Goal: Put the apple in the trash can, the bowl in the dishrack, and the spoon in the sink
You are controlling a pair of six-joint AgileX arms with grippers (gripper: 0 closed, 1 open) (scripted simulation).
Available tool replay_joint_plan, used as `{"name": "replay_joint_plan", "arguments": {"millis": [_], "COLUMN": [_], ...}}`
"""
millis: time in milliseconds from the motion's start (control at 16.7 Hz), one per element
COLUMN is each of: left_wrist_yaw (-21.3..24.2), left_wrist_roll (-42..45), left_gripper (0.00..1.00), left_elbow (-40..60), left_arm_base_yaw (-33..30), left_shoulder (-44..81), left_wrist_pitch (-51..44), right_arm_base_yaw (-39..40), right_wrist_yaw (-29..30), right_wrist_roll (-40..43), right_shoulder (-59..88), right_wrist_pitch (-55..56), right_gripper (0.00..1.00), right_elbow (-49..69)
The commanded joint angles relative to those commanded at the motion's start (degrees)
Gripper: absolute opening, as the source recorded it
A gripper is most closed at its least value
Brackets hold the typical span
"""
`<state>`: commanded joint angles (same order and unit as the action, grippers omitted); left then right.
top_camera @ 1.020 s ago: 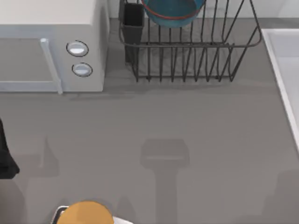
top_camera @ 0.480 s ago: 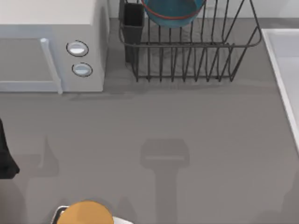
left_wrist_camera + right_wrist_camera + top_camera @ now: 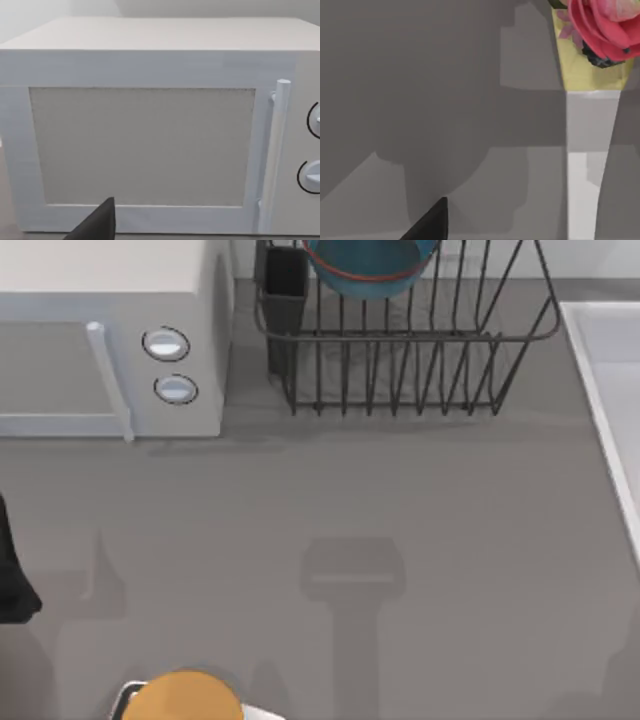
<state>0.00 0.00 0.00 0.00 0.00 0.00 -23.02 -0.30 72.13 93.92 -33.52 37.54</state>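
Nothing moved since earlier: bowl (image 3: 371, 264) sitting in dishrack (image 3: 420, 350), sink (image 3: 612, 390) right; hand openings impossible to tell.

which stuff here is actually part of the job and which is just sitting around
Part of the job:
blue bowl, already in the dishrack
sink, at the table's right edge

Just lying about:
white microwave
orange-yellow round thing at the near edge
pink flower in a yellow holder

bowl (image 3: 370, 265): top cut off | sink (image 3: 612, 390): right cut off
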Motion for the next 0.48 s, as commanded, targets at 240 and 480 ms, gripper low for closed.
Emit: {"name": "replay_joint_plan", "arguments": {"millis": [240, 480], "left_wrist_yaw": [0.0, 0.0], "left_wrist_roll": [0.0, 0.0], "left_gripper": [1.0, 1.0], "left_elbow": [0.0, 0.0], "left_arm_base_yaw": [0.0, 0.0], "left_shoulder": [0.0, 0.0], "left_wrist_pitch": [0.0, 0.0], "right_arm_base_yaw": [0.0, 0.0], "right_wrist_yaw": [0.0, 0.0], "right_wrist_roll": [0.0, 0.0], "right_shoulder": [0.0, 0.0], "right_wrist_pitch": [0.0, 0.0], "right_gripper": [0.25, 0.0], "right_elbow": [0.0, 0.0]}}
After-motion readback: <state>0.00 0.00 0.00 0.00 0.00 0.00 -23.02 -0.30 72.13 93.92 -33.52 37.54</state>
